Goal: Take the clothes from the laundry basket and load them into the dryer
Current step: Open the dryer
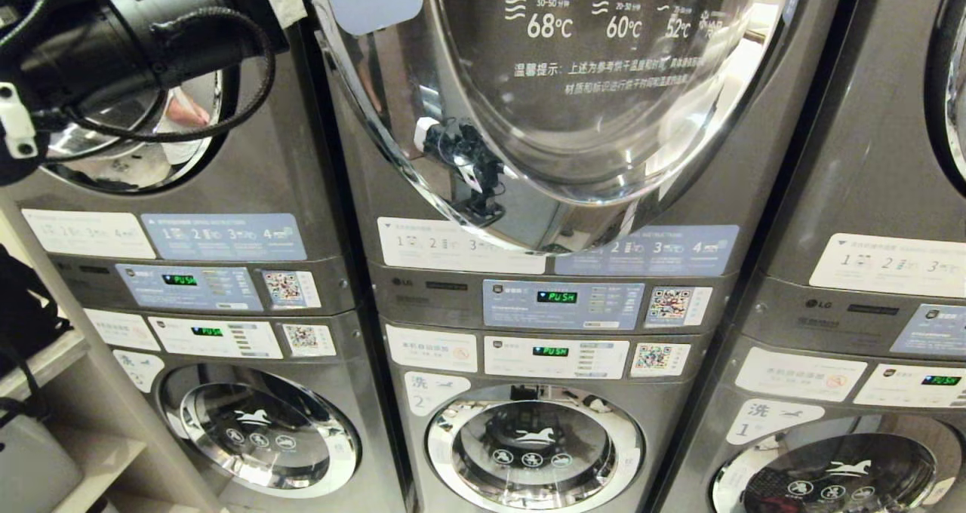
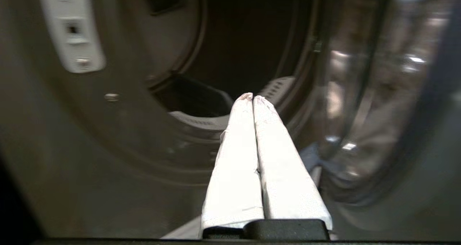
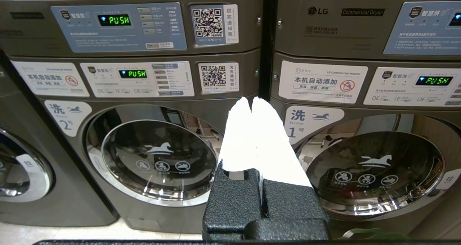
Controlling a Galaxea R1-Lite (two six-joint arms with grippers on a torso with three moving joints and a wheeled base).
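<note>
The middle dryer's round glass door stands swung open towards me. My left arm reaches in from the upper left towards that machine. In the left wrist view my left gripper is shut with nothing between its white-taped fingers. It points into the dryer's dark drum opening, with the open door glass beside it. My right gripper is shut and empty, held low in front of the lower washers. The clothes and the laundry basket are out of view.
Stacked grey machines fill the view, with lit control panels between the upper and lower units. Below are the closed washer doors marked 2 and 1. A shelf stands at the left.
</note>
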